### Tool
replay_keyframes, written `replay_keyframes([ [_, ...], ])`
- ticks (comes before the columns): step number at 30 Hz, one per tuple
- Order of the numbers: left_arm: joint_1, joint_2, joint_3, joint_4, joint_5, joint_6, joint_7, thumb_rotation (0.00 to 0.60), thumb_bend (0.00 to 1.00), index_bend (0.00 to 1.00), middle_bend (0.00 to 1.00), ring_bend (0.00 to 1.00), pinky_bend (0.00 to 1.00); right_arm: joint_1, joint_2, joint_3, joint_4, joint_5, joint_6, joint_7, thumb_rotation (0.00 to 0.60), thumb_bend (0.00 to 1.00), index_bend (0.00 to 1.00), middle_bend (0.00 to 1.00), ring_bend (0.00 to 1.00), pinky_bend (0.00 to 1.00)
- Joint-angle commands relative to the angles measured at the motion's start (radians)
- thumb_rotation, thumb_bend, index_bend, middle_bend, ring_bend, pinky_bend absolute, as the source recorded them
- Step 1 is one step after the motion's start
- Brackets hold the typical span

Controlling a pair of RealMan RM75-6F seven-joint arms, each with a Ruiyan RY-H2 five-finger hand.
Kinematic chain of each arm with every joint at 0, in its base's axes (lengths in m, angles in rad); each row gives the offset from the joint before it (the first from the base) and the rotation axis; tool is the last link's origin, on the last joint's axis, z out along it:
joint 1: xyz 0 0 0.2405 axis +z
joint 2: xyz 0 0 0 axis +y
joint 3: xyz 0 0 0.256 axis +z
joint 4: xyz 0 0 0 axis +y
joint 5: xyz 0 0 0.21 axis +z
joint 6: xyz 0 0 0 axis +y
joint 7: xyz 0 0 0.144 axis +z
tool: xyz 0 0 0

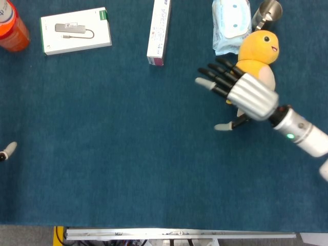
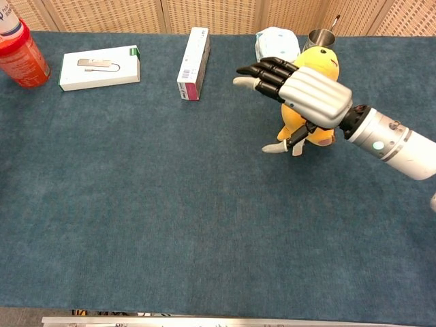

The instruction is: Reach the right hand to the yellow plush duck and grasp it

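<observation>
The yellow plush duck (image 1: 259,46) lies on its back at the far right of the blue table, its smiling head (image 2: 320,57) showing above my right hand. My right hand (image 1: 247,95) is in front of the duck's body with its palm toward it. Its fingers (image 2: 266,72) stretch straight out to the left past the duck and the thumb (image 2: 278,146) hangs apart below. Nothing shows them wrapped around the duck. Only a fingertip of my left hand (image 1: 5,151) shows at the left edge of the head view.
A wipes pack (image 1: 231,23) and a metal cup (image 1: 269,11) sit just behind the duck. A long white and magenta box (image 1: 159,31) lies at the back centre. A white adapter box (image 1: 76,31) and an orange bottle (image 1: 10,28) stand at the back left.
</observation>
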Motion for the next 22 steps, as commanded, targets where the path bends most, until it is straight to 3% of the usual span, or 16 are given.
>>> replay_keyframes([
  [1,-0.003,0.000,-0.001,0.001,0.003,-0.001,0.003,0.600,0.15,0.09,0.06,0.01,0.03,-0.053,0.173,0.031,-0.232,0.047,0.023,-0.148,0.329,0.00,0.00,0.04,0.00,0.00],
  [4,-0.007,-0.004,-0.004,0.007,0.007,0.001,0.014,0.600,0.15,0.09,0.06,0.01,0.03,-0.094,0.268,0.044,-0.365,0.081,0.035,-0.233,0.493,0.00,0.00,0.04,0.00,0.00],
  [5,-0.007,-0.005,-0.004,0.009,0.008,0.001,0.018,0.600,0.15,0.09,0.06,0.01,0.03,-0.109,0.293,0.047,-0.399,0.092,0.040,-0.247,0.516,0.00,0.00,0.04,0.00,0.00],
  [11,-0.009,-0.013,-0.004,0.019,0.021,0.010,0.020,0.600,0.15,0.09,0.06,0.01,0.03,-0.216,0.445,0.050,-0.570,0.169,0.074,-0.282,0.530,0.00,0.00,0.04,0.00,0.00],
  [22,-0.013,-0.019,-0.004,0.037,0.036,0.018,0.020,0.600,0.15,0.09,0.06,0.01,0.03,-0.420,0.602,0.039,-0.670,0.302,0.117,-0.284,0.538,0.00,0.00,0.04,0.00,0.00],
])
